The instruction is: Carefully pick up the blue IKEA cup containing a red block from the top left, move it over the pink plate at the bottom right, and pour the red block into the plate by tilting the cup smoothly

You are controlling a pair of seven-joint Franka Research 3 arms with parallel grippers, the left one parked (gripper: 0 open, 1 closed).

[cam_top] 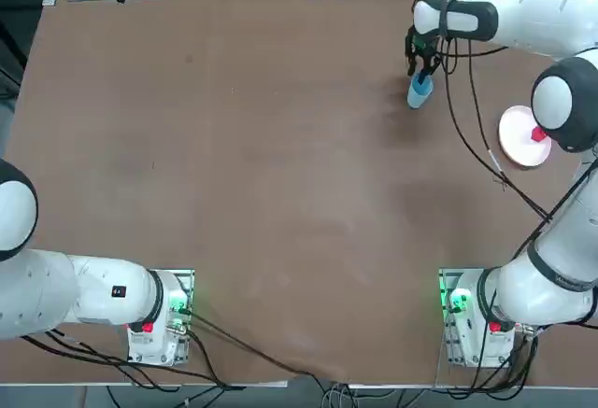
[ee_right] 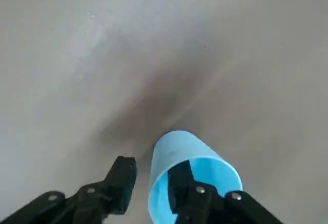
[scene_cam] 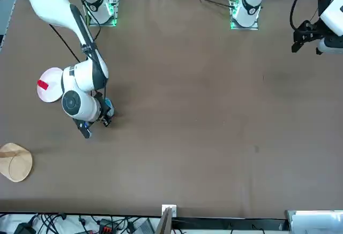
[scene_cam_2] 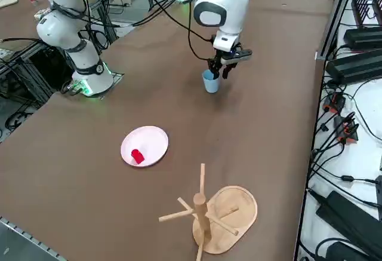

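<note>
A small light-blue plastic cup (scene_cam_2: 210, 82), slightly tapered and without a handle, stands upright on the brown worktop (cam_top: 280, 193) toward its far right part, mouth up. The right gripper (ee_right: 152, 184) sits directly over it, pointing down. In the wrist view one black finger (ee_right: 183, 183) reaches inside the cup's mouth and the other (ee_right: 122, 180) stands outside its wall, with a visible gap between that outer finger and the cup; the jaws are spread, straddling the wall rather than pinching it.

The pink plate (scene_cam_2: 152, 141), pale and round with a shallow rim, lies on the worktop well apart from the cup, nearer the robot's base and close to the right edge. The red block (scene_cam_2: 136, 156), a tiny bright red cube, rests on the plate, off centre.

A tan wooden stand (scene_cam_2: 212, 213) with an oval base and upright pegs sits past the plate, at the right edge of the worktop.

From overhead, the arm's large white joint covers part of the plate, and the gripper hides the cup's rim. From the front, the wrist blocks most of the cup, leaving only a sliver of blue. The cup's inside is only partly visible in the wrist view, cut off by the finger and the frame edge, so its bottom cannot be made out.
</note>
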